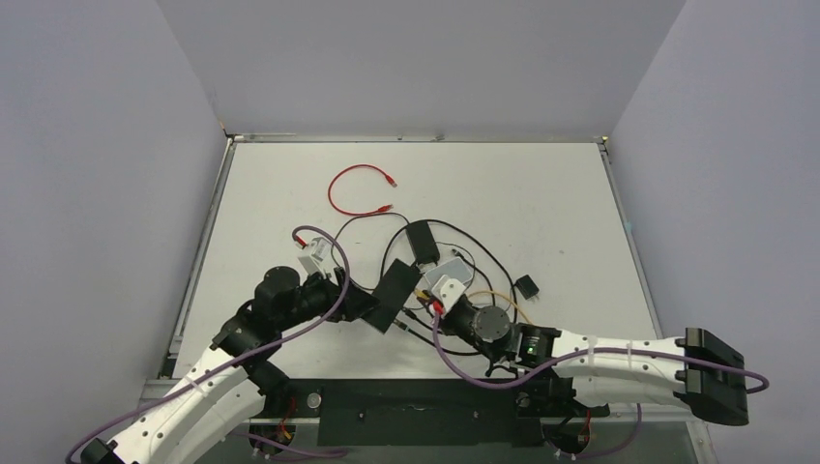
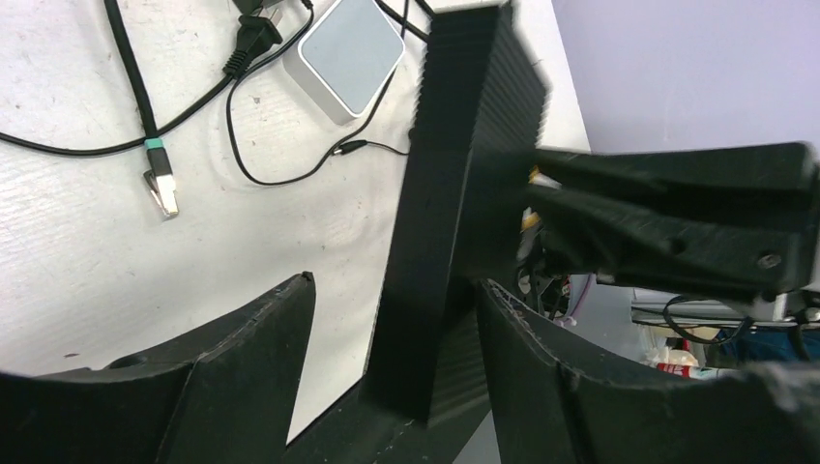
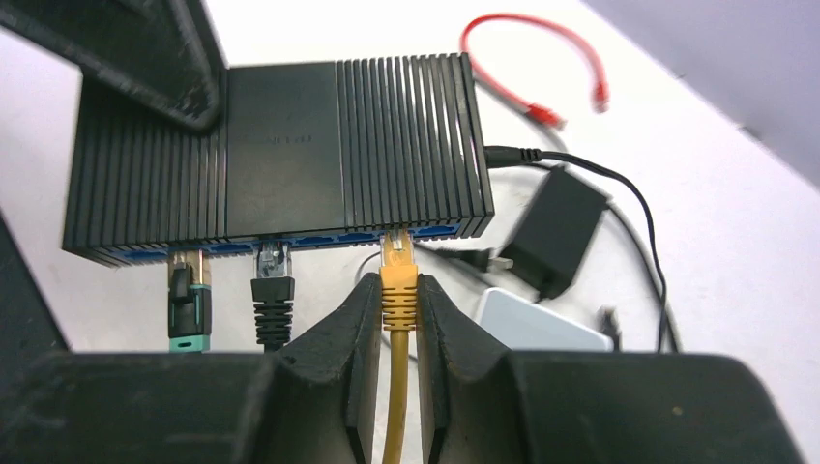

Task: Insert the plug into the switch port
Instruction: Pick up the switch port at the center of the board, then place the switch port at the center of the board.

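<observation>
The flat black switch box (image 3: 290,145) is held up roughly level between the two arms (image 1: 395,295). Its blue-trimmed row of ports faces my right wrist camera. My right gripper (image 3: 397,290) is shut on the yellow plug (image 3: 398,280), and the plug's tip sits in a switch port (image 3: 396,235) near the right end of the row. My left gripper (image 2: 396,282) straddles the box's far end (image 2: 454,174) with its jaws open. White table shows between the left finger (image 2: 280,338) and the box, while the right finger lies close against it.
A teal-collared plug (image 3: 189,304) and a black plug (image 3: 273,295) sit in ports further left. Beyond the box lie a light grey pad (image 3: 532,324), a black adapter brick (image 3: 556,232) with its lead, and a red cable (image 1: 358,188). Black cables loop around (image 1: 464,256).
</observation>
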